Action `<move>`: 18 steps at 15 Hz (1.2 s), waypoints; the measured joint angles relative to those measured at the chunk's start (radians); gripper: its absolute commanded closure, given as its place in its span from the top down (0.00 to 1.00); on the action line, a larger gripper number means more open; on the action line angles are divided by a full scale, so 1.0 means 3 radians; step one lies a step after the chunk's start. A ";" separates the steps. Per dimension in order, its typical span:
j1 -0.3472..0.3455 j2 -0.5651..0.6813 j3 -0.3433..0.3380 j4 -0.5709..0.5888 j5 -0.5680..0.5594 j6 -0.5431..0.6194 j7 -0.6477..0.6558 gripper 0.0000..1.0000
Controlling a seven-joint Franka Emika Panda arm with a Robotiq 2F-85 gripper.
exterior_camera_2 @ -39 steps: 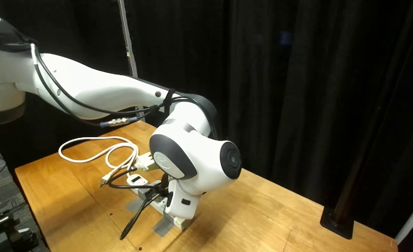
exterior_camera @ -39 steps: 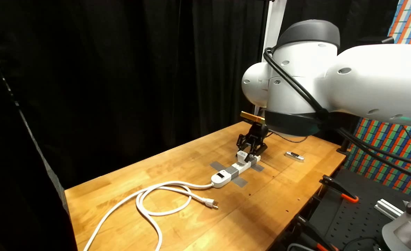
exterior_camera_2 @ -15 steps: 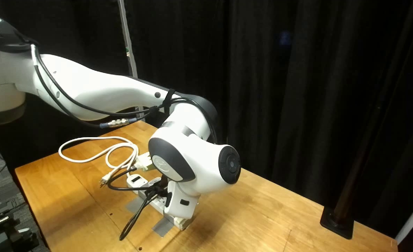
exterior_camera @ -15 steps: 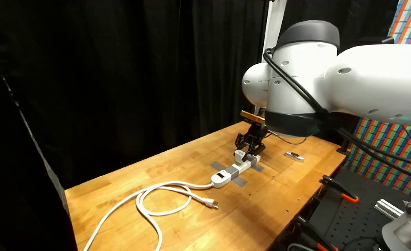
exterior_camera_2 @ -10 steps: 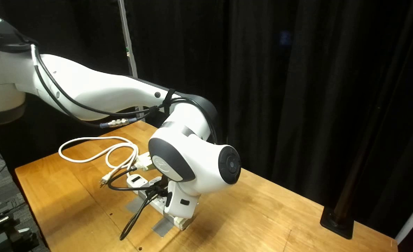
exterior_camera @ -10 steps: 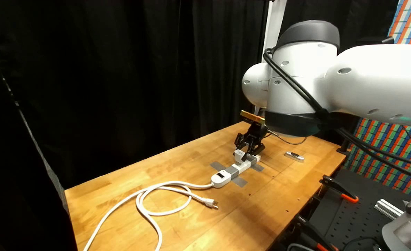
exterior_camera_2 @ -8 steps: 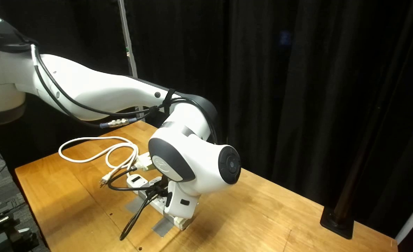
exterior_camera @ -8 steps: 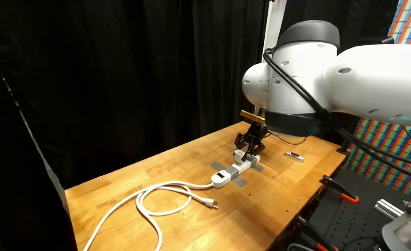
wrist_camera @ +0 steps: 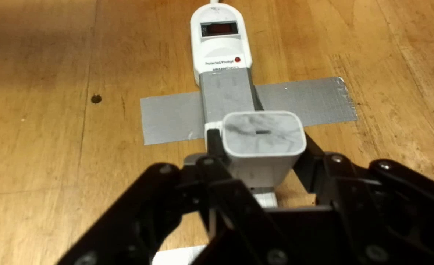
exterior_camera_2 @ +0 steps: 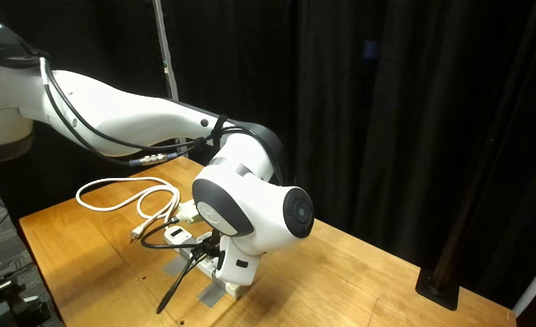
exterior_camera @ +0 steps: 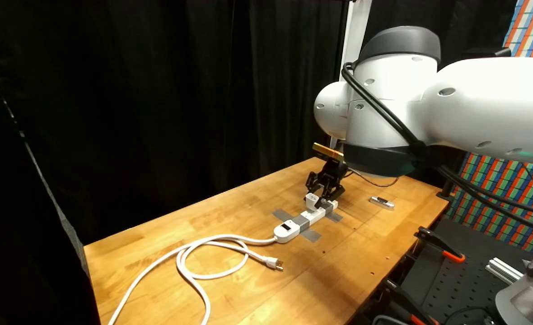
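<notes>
My gripper (wrist_camera: 263, 145) is shut on a white charger block (wrist_camera: 259, 167), one black finger against each side. The charger's light, marbled top face with a small slot faces the wrist camera. The charger stands over the white power strip (wrist_camera: 220, 49), which also shows in both exterior views (exterior_camera: 286, 231) (exterior_camera_2: 177, 233). The charger is also visible in an exterior view (exterior_camera: 311, 201), just below the fingers. Its lower end is partly hidden by the fingers; I cannot tell whether its prongs sit in a socket. The fingers are hidden behind the wrist in an exterior view (exterior_camera_2: 236, 259).
Grey tape (wrist_camera: 305, 101) fixes the strip to the wooden table (exterior_camera: 230, 212). The strip's white cord (exterior_camera: 212, 276) lies looped, with its plug (exterior_camera: 272, 262) loose. A small silver-and-black object (exterior_camera: 382, 202) lies nearby. Clamps (exterior_camera: 440, 244) grip the table edge. A black post base (exterior_camera_2: 437, 290) stands opposite.
The gripper and charger first shifted together slightly toward the strip's switch end. In the last half second they moved back a little the other way. The strip and cord stayed put.
</notes>
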 measured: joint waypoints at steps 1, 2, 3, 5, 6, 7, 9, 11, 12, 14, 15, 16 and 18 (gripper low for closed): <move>0.0000 0.0001 -0.0005 0.0000 0.0000 0.0019 0.0000 0.23; 0.0000 0.0001 -0.0007 -0.0001 0.0000 0.0035 0.0000 0.23; 0.0000 0.0001 -0.0009 -0.0001 -0.0003 0.0040 0.0000 0.23; 0.0000 0.0001 -0.0010 -0.0001 -0.0008 0.0041 0.0000 0.23; 0.0000 0.0001 -0.0010 -0.0001 -0.0008 0.0041 0.0000 0.23; 0.0000 0.0001 -0.0010 -0.0001 -0.0009 0.0041 0.0000 0.23; 0.0000 0.0001 -0.0010 -0.0001 -0.0010 0.0041 0.0001 0.23; 0.0000 0.0001 -0.0010 -0.0001 -0.0011 0.0040 0.0001 0.23; 0.0000 0.0002 -0.0009 -0.0002 -0.0011 0.0039 0.0001 0.23; 0.0000 0.0002 -0.0009 -0.0002 -0.0013 0.0039 0.0001 0.23; 0.0000 0.0003 -0.0009 -0.0002 -0.0015 0.0038 0.0002 0.23; 0.0000 0.0003 -0.0009 -0.0002 -0.0015 0.0038 0.0002 0.23; 0.0000 0.0003 -0.0009 -0.0002 -0.0017 0.0037 0.0003 0.23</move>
